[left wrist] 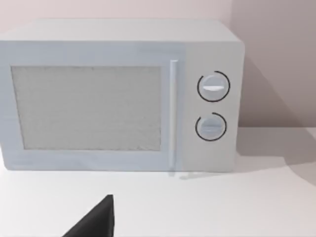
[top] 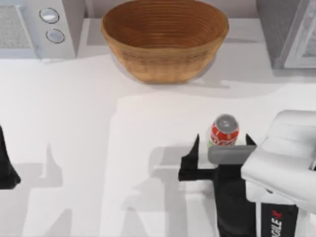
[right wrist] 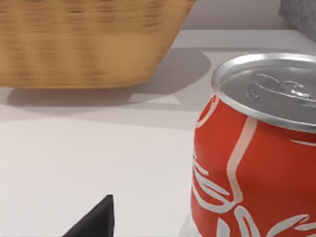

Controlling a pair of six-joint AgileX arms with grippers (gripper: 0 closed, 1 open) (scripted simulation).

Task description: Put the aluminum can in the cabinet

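The aluminum can (top: 224, 130) stands upright on the white table at the right. It has a silver top and a red label with white marks, and it looms close in the right wrist view (right wrist: 256, 148). My right gripper (top: 223, 142) is open, one black finger on each side of the can and neither touching it. One of its fingertips (right wrist: 96, 219) shows well apart from the can. The grey cabinet (top: 281, 29) stands at the back right corner. My left gripper (top: 6, 170) is parked at the table's left edge, open, with one fingertip (left wrist: 96, 219) in the left wrist view.
A large woven bowl (top: 164, 39) sits at the back middle, beyond the can (right wrist: 89, 39). A white microwave (top: 34, 24) with two dials stands at the back left, facing the left wrist camera (left wrist: 123, 94). Bare table lies between the arms.
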